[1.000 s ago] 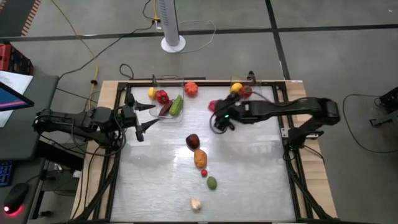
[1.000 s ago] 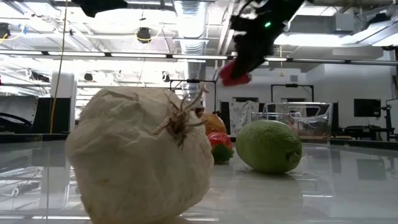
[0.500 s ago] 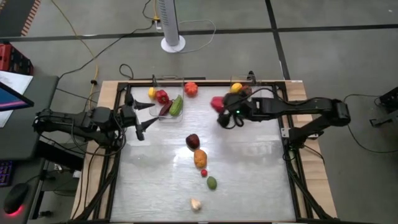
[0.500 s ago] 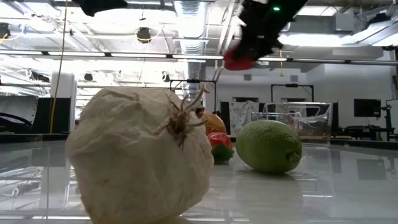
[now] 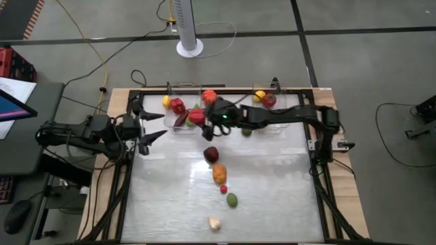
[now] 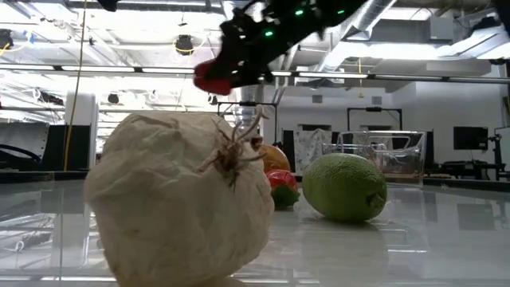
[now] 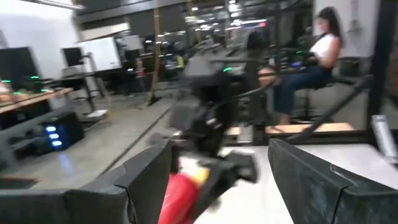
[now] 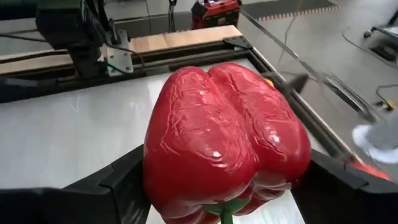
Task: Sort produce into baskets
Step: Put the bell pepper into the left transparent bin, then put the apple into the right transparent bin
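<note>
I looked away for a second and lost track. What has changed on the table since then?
The right pincer, shut on the red bell pepper, swung from near the right basket across to the left basket and now hangs over its right edge. The left pincer drew back slightly, staying open and empty. The row of loose produce on the table has not moved.
</note>
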Tool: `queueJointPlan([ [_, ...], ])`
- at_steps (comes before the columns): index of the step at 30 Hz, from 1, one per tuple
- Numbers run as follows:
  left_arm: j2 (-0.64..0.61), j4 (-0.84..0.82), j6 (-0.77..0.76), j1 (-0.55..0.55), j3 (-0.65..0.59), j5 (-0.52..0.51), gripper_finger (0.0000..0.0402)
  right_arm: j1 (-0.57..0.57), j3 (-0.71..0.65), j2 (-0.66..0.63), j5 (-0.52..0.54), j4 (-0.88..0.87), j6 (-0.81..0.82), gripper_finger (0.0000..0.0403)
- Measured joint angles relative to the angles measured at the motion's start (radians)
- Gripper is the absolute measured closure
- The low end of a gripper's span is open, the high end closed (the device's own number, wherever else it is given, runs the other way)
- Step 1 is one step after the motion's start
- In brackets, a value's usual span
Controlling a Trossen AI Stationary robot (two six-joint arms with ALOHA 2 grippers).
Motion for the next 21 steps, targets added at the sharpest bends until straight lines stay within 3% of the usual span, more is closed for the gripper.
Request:
queueJointPlan([
  [6,-0.053,-0.029,-0.007,0.0,0.0,0.079,0.0146,-0.036,0.214,0.169,-0.018,0.006,-0.057,0.0051],
  [11,-0.08,-0.052,-0.018,0.0,0.0,0.075,0.0146,-0.077,0.358,0.273,-0.143,-0.097,-0.048,0.003],
  [21,-0.081,-0.081,0.001,0.0,0.0,-0.023,0.0146,-0.075,0.393,0.2,-0.15,-0.375,-0.064,0.0007],
])
